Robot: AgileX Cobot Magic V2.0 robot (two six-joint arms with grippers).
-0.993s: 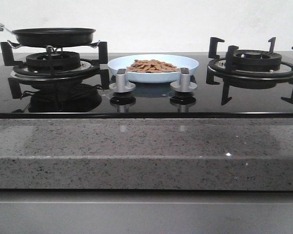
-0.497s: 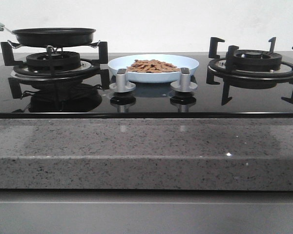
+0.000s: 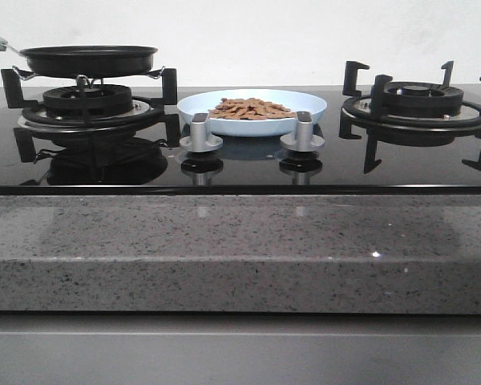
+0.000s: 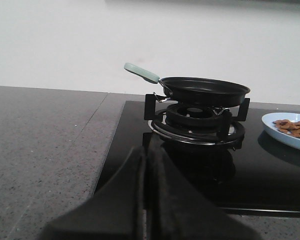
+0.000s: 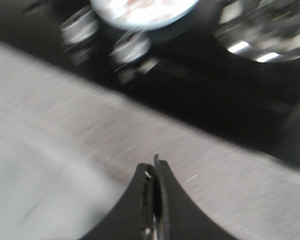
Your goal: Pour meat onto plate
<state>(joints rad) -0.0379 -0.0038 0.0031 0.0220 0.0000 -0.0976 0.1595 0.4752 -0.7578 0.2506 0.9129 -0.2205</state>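
Front view: meat [image 3: 250,108] heaped on plate [image 3: 309,101], centre of stove behind two knobs [image 3: 200,133]; neither gripper visible. Left wrist view: left gripper [image 4: 146,165] closed, empty, over desk [image 4: 45,135]; pan [image 4: 205,90] on left burner; plate cut off. Right wrist view blurred: right gripper [image 5: 154,180] closed, empty.

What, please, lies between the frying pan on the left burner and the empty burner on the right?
In the front view, the blue plate holding the meat lies between the frying pan and the right burner, behind two silver knobs.
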